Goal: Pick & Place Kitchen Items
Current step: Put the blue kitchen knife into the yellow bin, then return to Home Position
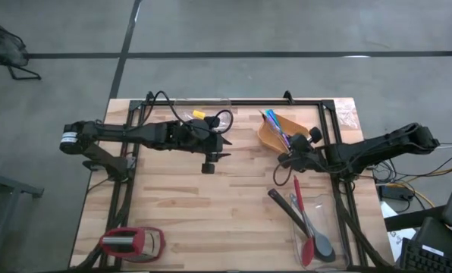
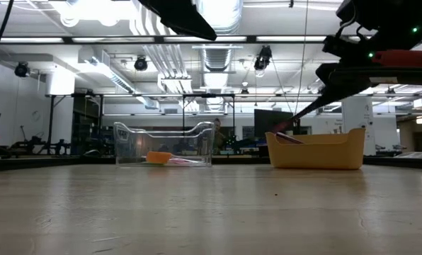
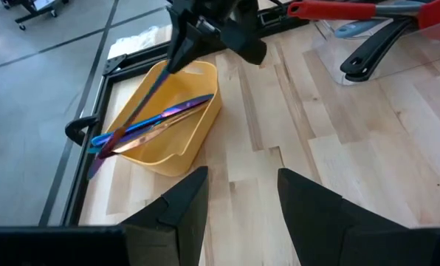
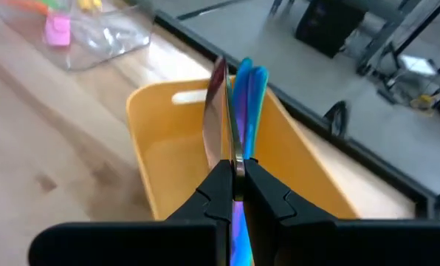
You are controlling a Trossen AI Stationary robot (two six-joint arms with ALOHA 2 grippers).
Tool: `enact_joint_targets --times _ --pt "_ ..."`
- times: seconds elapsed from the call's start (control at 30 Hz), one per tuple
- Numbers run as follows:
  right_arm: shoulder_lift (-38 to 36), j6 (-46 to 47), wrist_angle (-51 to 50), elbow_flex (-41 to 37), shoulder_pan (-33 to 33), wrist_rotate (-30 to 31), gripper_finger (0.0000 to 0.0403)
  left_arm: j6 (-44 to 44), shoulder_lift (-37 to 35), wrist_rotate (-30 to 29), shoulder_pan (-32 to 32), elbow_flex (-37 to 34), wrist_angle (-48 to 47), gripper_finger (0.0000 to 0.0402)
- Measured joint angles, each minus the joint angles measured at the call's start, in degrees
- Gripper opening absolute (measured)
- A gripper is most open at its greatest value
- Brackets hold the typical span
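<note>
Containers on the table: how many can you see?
3. A clear tub sits at the far edge under the left arm, an orange bowl at the far right, and a second clear tub at the near right holds long utensils. None seem hidden.

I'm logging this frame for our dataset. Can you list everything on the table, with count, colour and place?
Orange plastic bowl: one, far right of table.
Thin iridescent cutlery: several, blue and purple, in the bowl, one gripped.
Clear far tub: one, far edge, holding small pink and orange pieces.
Long-handled utensils: red, grey and black, in a clear container, near right.
Red-and-silver gadget: one, near left corner.
Wooden table: one.
Left hand: open, above the table.
Right hand: shut on cutlery, over the bowl.
</note>
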Motion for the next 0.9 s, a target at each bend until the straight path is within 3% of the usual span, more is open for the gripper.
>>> enact_joint_targets --times 0.5,0.9 --pt "0.1 5.2 -0.9 -3.9 -0.2 -7.2 0.0015 0.0 0.0 0.0 0.0 0.0 -0.1 0.017" --pt "0.2 7.4 -2.5 -4.0 -1.2 -8.8 0.0073 -0.7 0.0 0.0 0.0 0.0 -0.1 0.017"
